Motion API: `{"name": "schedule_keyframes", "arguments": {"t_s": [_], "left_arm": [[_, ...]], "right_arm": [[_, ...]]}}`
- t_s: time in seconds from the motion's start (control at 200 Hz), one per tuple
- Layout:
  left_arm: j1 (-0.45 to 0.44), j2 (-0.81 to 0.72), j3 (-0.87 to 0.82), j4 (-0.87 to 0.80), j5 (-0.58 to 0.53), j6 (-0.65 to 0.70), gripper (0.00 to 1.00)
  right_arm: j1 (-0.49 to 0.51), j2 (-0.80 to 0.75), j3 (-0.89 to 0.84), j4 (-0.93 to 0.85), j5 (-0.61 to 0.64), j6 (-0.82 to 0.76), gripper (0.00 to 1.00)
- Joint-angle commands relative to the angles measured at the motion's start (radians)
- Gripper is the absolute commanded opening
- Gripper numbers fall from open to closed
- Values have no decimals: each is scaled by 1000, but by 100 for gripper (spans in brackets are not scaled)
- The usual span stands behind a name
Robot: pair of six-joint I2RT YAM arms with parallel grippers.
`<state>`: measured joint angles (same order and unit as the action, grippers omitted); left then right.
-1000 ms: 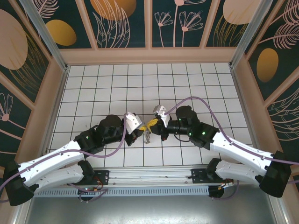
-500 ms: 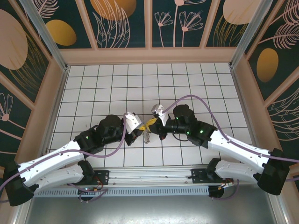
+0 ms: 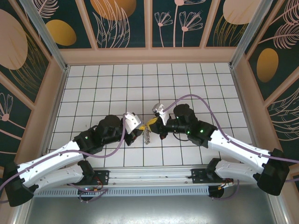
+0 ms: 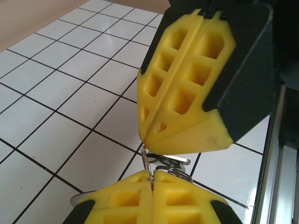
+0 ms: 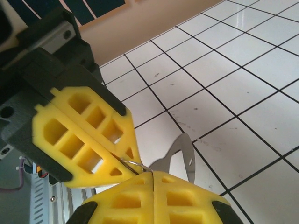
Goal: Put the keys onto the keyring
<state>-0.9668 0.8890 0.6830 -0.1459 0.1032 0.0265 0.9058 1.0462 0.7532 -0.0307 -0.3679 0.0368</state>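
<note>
Above the middle of the tiled floor my two grippers meet tip to tip. The left gripper [image 3: 143, 128] [image 4: 152, 174] is shut on a thin metal edge of the keyring [image 4: 145, 161]. In the right wrist view the right gripper [image 3: 152, 122] [image 5: 153, 173] is shut on the keyring's [image 5: 140, 164] curved wire. That wire runs out from the tip of the left gripper [image 5: 133, 163]. Coiled ring turns [image 4: 176, 171] and a flat grey key [image 4: 170, 161] hang just behind the tips. A flat grey metal piece [image 5: 184, 156] hangs beyond my right fingers. The keys [image 3: 146, 136] dangle as a small grey cluster below both grippers.
White tiled floor [image 3: 93, 88] stretches behind and to both sides, with patterned walls around it. A metal rail [image 3: 149, 175] runs along the near edge by the arm bases. Purple cables [image 3: 196, 99] loop over both arms.
The right wrist has edged slightly left and back, and the dangling keys followed a little. Both grippers stay shut and tip to tip.
</note>
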Motion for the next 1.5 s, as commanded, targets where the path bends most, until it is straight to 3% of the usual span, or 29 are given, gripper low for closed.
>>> {"name": "schedule_keyframes", "arguments": {"t_s": [0.0, 0.505, 0.771, 1.281, 1.491], "left_arm": [[-5, -22, 26, 19, 55, 23, 0], [-5, -29, 23, 20, 44, 20, 0], [-5, -23, 30, -1, -51, 23, 0], [-7, 11, 51, -11, -35, 56, 0], [-6, 10, 54, -10, -22, 60, 0]], "right_arm": [[-30, -12, 46, 2, 38, 19, 0], [-43, -16, 34, -6, -5, 21, 0], [-41, -71, 42, -77, -79, 20, 0], [-20, 9, 93, -38, -164, 57, 0], [-21, 28, 95, -57, -123, 56, 0]]}}
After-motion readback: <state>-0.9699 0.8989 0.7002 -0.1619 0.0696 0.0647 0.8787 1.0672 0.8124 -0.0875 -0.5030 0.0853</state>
